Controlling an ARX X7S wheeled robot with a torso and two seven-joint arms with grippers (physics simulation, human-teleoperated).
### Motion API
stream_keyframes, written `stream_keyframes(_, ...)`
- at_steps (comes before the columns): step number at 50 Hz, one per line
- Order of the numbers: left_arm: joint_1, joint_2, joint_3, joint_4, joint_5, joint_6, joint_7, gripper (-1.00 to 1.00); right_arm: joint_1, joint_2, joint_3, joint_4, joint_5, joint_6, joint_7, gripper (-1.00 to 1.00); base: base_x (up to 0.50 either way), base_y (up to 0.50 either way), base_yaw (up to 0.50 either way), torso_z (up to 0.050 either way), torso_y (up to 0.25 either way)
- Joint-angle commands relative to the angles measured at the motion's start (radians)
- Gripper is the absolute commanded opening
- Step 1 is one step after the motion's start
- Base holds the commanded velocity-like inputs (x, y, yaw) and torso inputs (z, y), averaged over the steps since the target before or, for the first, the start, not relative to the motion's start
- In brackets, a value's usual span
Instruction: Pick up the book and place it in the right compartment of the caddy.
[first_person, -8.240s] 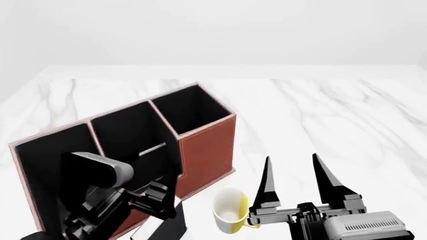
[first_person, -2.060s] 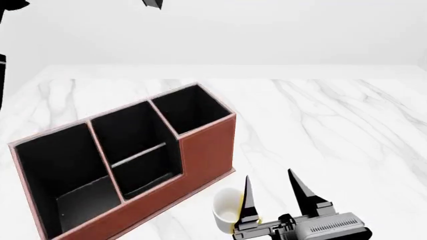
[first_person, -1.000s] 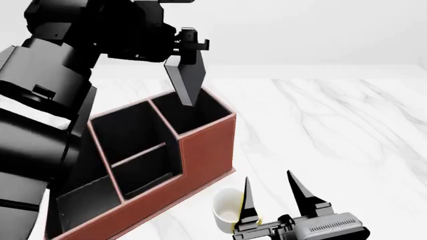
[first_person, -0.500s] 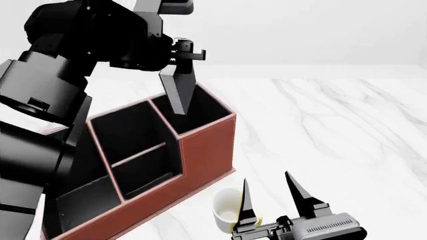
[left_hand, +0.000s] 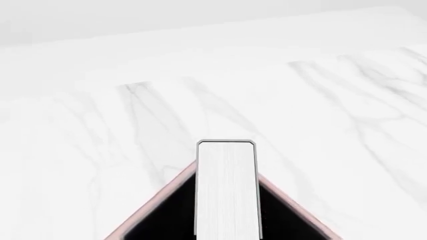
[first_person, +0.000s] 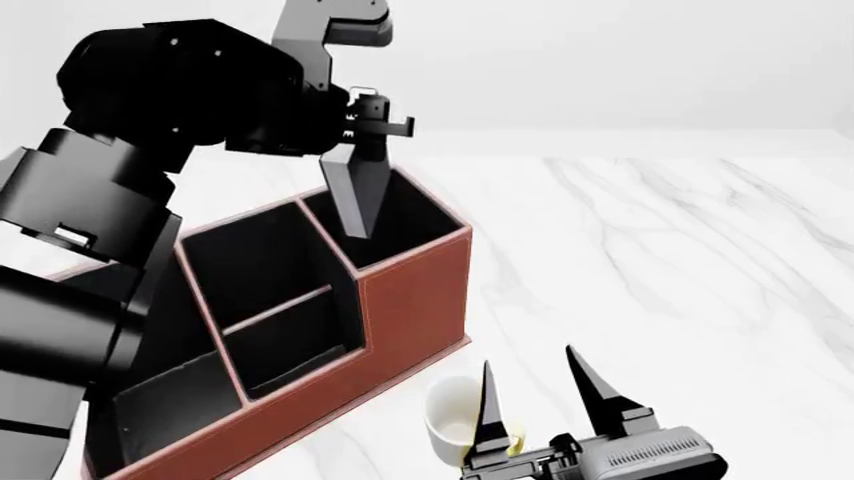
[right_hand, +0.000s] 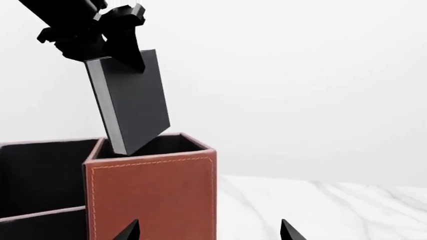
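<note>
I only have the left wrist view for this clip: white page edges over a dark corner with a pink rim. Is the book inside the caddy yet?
Observer: Not fully. In the right wrist view the book hangs tilted, only its lower corner below the rim of the right compartment.
Operator: Which end effector holds it?
Observer: The left end effector, gripping the top edge.
Operator: And the other arm?
Observer: The right end effector is open, low, beside a white and yellow mug in front of the caddy.
</note>
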Motion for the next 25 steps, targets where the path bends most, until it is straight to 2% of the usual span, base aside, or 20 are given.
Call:
stream_keyframes(1, 0.006, 0.021, -0.038, 0.009, 0.049, 0.026, 0.007, -1.00, -0.001, -0.014, 0.015, 0.002, -0.012, 0.001, -0.021, 1.00, 0.00, 0.00, 0.00, 0.000, 0.000)
stream_keyframes(25, 0.055, 0.050, 0.007, -0.033, 0.080, 0.084, 0.075, -1.00, 0.001, -0.006, 0.009, -0.005, -0.005, 0.007, -0.015, 1.00, 0.00, 0.00, 0.00, 0.000, 0.001)
